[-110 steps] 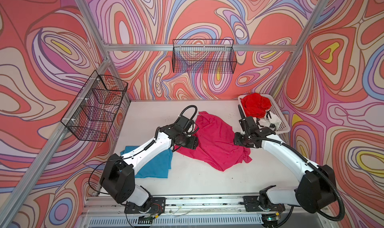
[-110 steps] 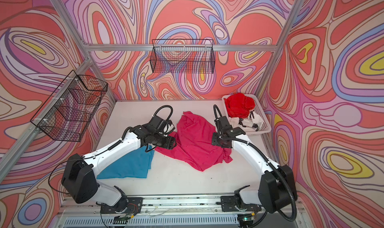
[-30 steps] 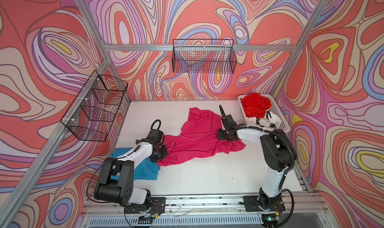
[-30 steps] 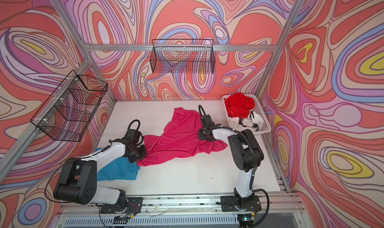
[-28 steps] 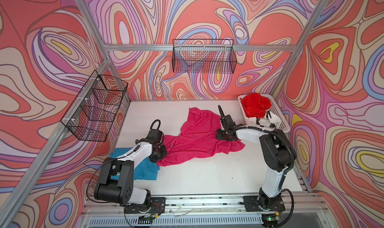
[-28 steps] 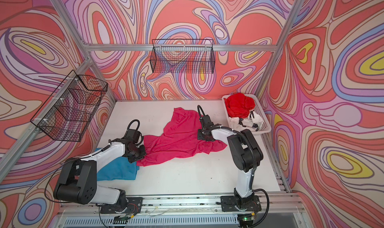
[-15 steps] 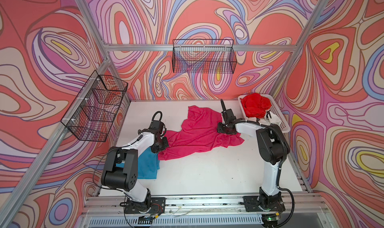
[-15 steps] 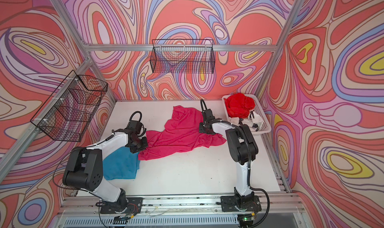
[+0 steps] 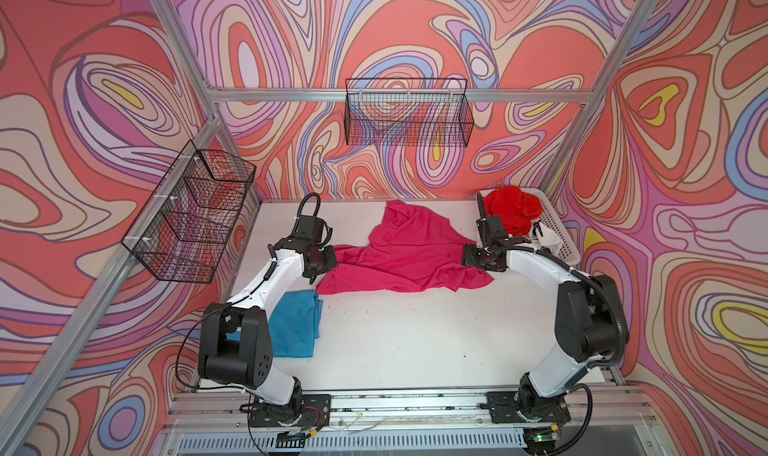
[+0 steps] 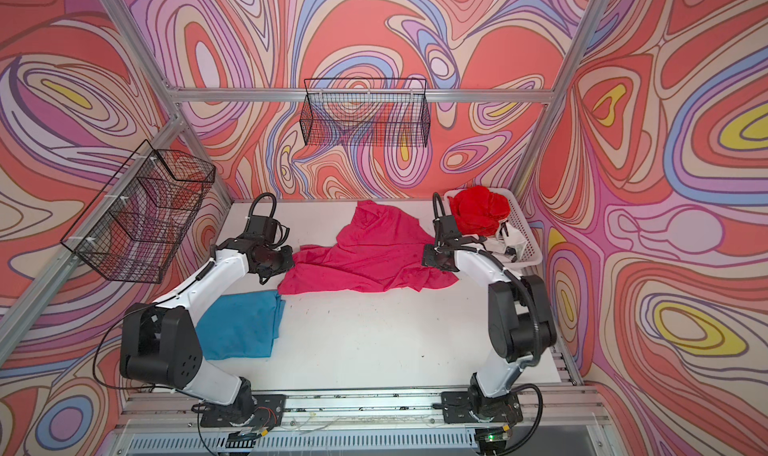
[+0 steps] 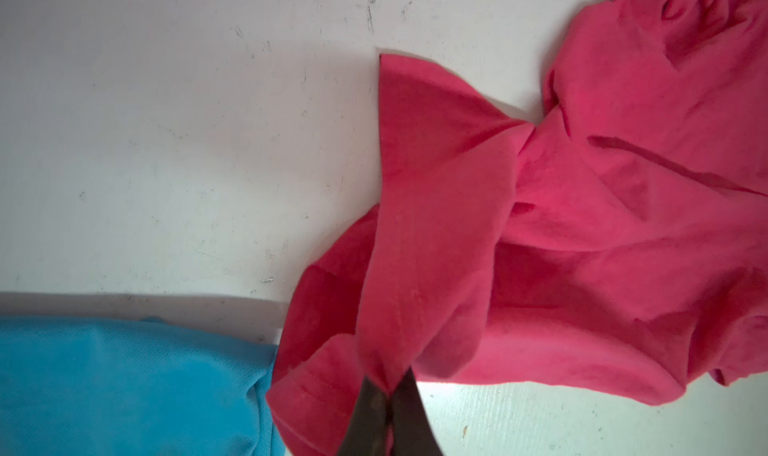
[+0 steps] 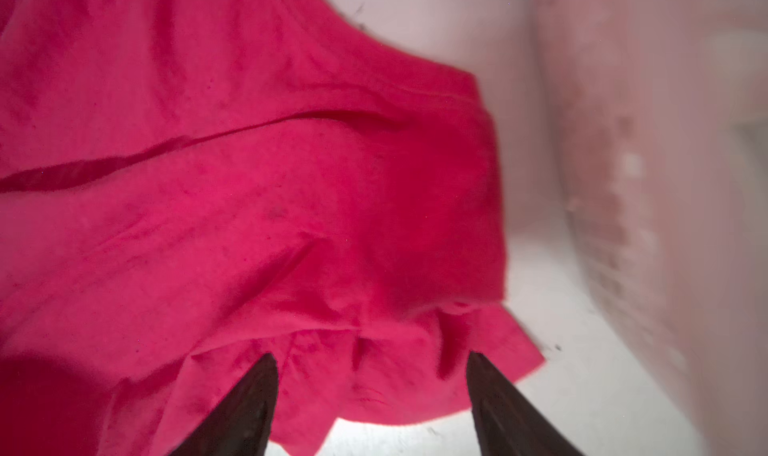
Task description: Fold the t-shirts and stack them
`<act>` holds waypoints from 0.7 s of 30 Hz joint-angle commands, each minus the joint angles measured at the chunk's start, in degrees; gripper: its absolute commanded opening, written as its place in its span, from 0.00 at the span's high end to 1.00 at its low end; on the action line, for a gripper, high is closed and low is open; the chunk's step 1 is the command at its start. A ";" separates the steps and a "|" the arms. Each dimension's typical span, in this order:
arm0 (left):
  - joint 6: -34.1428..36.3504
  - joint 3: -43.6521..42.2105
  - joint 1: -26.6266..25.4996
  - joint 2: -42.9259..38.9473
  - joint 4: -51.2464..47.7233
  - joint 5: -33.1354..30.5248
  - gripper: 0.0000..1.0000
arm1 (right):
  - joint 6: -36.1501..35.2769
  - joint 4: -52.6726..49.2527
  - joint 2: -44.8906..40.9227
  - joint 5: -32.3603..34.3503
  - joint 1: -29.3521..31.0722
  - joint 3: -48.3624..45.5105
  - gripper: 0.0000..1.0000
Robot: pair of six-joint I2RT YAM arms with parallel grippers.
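Observation:
A magenta-pink t-shirt [image 9: 407, 250] [image 10: 365, 254] lies crumpled and stretched across the back of the white table. My left gripper [image 9: 328, 258] [image 11: 388, 395] is shut on a bunched fold at its left end. My right gripper [image 9: 467, 260] [image 12: 370, 375] stands open at the shirt's right end, its fingers either side of the hem, which lies loose on the table. A teal-blue t-shirt [image 9: 297, 329] [image 11: 124, 383] lies flat at the front left, partly under my left arm. A bright red t-shirt [image 9: 513, 208] is heaped in the white basket, with white cloth with black marks [image 10: 509, 240] beside it.
The white plastic basket [image 9: 565, 242] stands at the back right corner, close behind my right wrist. Black wire baskets hang on the left wall [image 9: 191, 217] and the back wall [image 9: 409, 117]. Bare table lies in front of the magenta shirt.
My left gripper has drawn its end of the magenta shirt toward the back. My right gripper has moved right and its jaws have opened, letting go of the cloth.

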 commanded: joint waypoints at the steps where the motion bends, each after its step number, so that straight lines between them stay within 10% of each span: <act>1: 0.51 1.01 0.54 -2.75 -3.76 -2.87 1.00 | 1.45 -1.36 -0.47 1.12 -1.14 -4.89 0.27; 21: 1.05 4.01 2.82 -6.67 -5.12 -3.08 1.00 | 3.74 4.67 0.51 -5.00 -2.29 -12.47 0.52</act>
